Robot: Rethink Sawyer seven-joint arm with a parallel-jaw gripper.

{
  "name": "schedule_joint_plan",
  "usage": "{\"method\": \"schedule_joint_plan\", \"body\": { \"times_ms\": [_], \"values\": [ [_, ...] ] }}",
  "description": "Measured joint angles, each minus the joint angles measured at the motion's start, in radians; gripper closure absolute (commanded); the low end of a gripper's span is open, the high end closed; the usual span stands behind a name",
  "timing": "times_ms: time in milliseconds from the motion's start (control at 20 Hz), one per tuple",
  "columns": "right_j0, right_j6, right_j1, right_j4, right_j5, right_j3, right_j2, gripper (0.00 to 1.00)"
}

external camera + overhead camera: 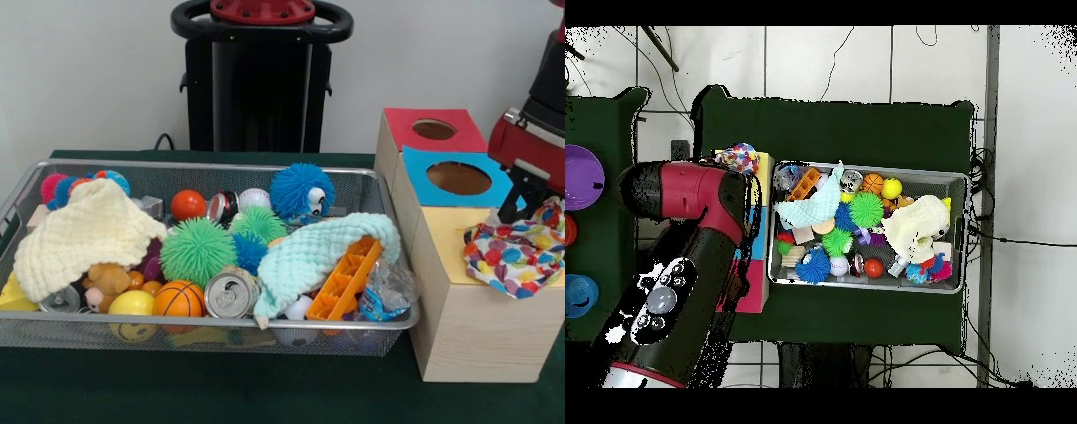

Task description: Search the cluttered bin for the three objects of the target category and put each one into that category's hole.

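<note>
The gripper [515, 205] hangs at the right edge of the front view, low over the yellow box [468, 305], its dark tip just beside the cloth [516, 252]; whether its fingers are parted or closed I cannot tell, since only a black wedge of it shows; the cloth, speckled red, yellow, blue and white, lies crumpled on the yellow top, spilling a little over the front edge; the hole in that top is hidden under the cloth and arm; behind it stand the blue box [455, 181] and the red box [430, 132], each with its round hole open to view. From overhead the red arm [695, 240] covers most of the boxes, and the cloth [737, 157] peeks out past it. To the side sits the bin [26, 190], heaped; a pale yellow knit [84, 231] drapes one end, a mint knit [318, 252] lies over an orange block [346, 281], with a can [229, 294], a basketball [178, 299] and spiky balls [196, 250] among the rest.
</note>
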Motion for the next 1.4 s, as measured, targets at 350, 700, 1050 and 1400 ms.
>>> {"method": "schedule_joint_plan", "body": {
  "times_ms": [350,700,1050,1400],
  "values": [
    [-0.008,0.0,0.004,0.0,-0.044,0.005,0.0,1.0],
    [-0.021,0.0,0.007,0.0,-0.091,0.009,0.002,1.0],
    [-0.029,0.0,0.008,0.0,-0.114,0.01,0.003,1.0],
    [-0.036,0.0,0.008,0.0,-0.121,0.011,0.003,1.0]
  ]
}}
